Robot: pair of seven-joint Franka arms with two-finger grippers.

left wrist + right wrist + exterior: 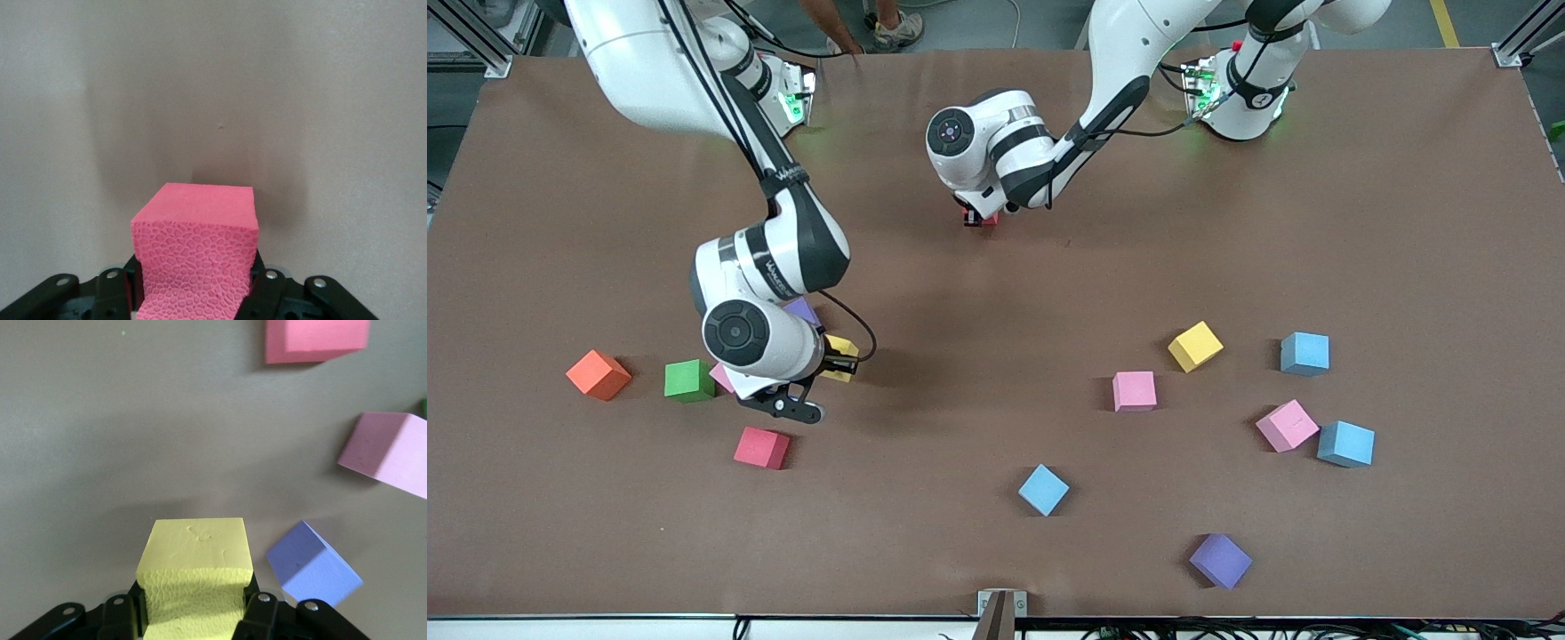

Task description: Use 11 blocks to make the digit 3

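I have the left gripper point(197, 297) clamped on a red foam cube point(195, 257) at the table's twelve o'clock — seeding the digit, I judge — the right gripper point(193, 620) clamped on a yellow foam cube point(195, 577) among strays.

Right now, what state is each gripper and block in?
left gripper: shut on a red block.
right gripper: shut on a yellow block, next to a purple block.
green block: loose on the table, beside the orange cube.
other yellow block: loose, untouched.
digit 3: not started; blocks lie scattered.
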